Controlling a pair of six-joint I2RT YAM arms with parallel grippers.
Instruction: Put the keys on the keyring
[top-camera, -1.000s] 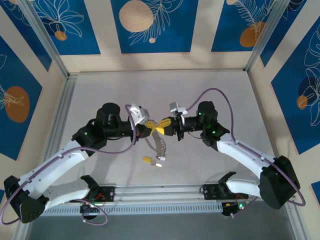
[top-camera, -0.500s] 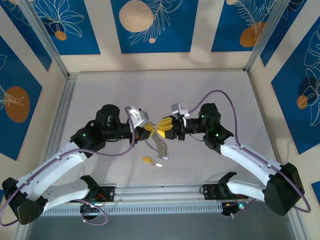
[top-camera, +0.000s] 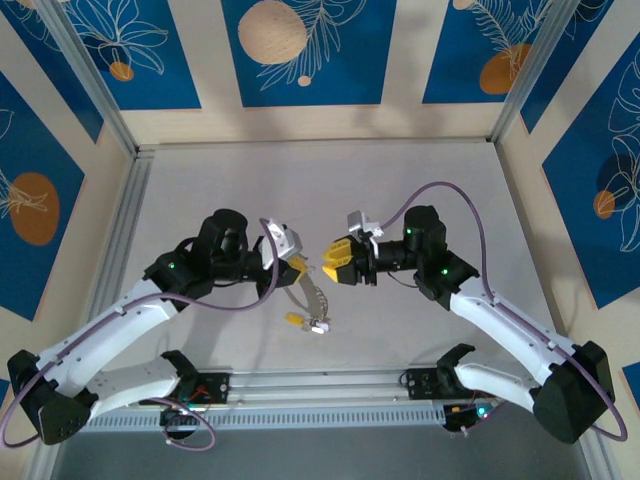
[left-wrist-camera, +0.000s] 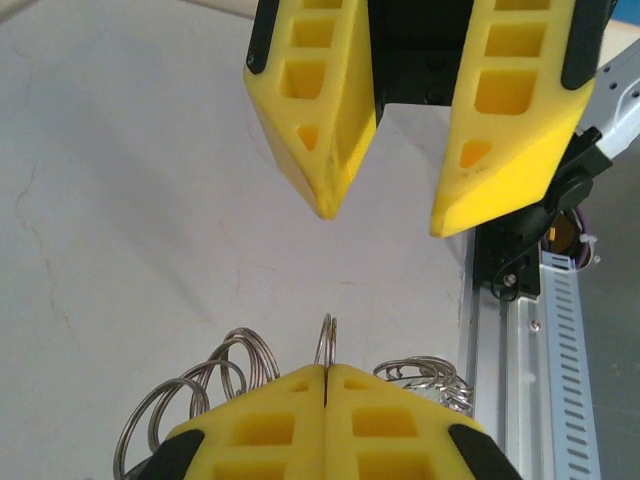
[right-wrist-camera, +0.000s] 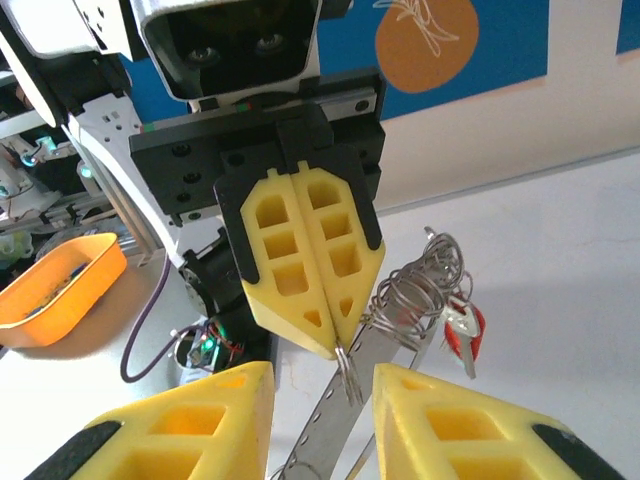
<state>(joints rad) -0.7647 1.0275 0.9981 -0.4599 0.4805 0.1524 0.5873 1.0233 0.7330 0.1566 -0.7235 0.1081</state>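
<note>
My left gripper (top-camera: 300, 266) is shut on a small split ring (left-wrist-camera: 327, 343), which sticks out past its closed tips. More wire rings (right-wrist-camera: 418, 290) bunch beside it. A red-tagged key (right-wrist-camera: 465, 330) hangs from that bunch. Below the left gripper dangle keys (top-camera: 308, 321) with yellow and white tags on a grey metal strip (top-camera: 315, 296). I cannot pick out the keyring's large loop among the rings. My right gripper (top-camera: 336, 262) faces the left one, a short gap away, open and holding nothing. The ring (right-wrist-camera: 346, 372) stands just in front of its spread fingers.
An aluminium rail (top-camera: 320, 385) runs along the near table edge, by the arm bases. Raised frame rails (top-camera: 125, 250) border the table at the left. An orange bowl (right-wrist-camera: 60, 282) sits off the table behind the left arm.
The right gripper has opened and drawn back to the right, away from the left gripper's tips. The left gripper stays shut on the ring, and the hanging keys have swung slightly.
</note>
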